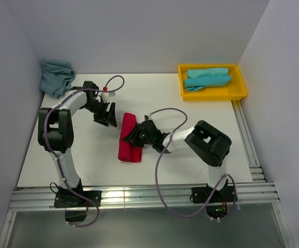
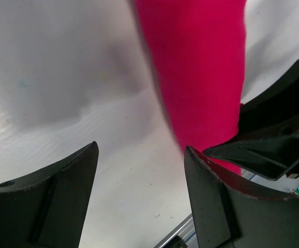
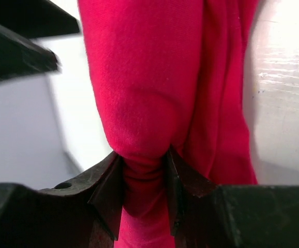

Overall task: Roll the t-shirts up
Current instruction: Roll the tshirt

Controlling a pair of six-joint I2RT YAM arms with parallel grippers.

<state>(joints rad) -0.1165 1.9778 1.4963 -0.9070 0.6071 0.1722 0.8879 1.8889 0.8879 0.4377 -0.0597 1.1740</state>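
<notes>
one red t-shirt [image 1: 129,139] lies as a long, partly rolled bundle mid-table [image 1: 87,155], between the two arms. the right gripper [image 3: 143,170] has its jaws pinched tight on a fold of the red cloth. the left gripper [image 2: 139,165] hangs wide apart and empty just beside the bundle's far end. one crumpled turquoise t-shirt [image 1: 56,76] sits in the far left corner. more turquoise cloth [image 1: 207,78], count unclear, lies in the single yellow tray [image 1: 240,94].

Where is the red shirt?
In the top view the red t-shirt lies near the middle of the table. The right gripper pinches a fold of it from the right; the left gripper is open to its left.
</notes>
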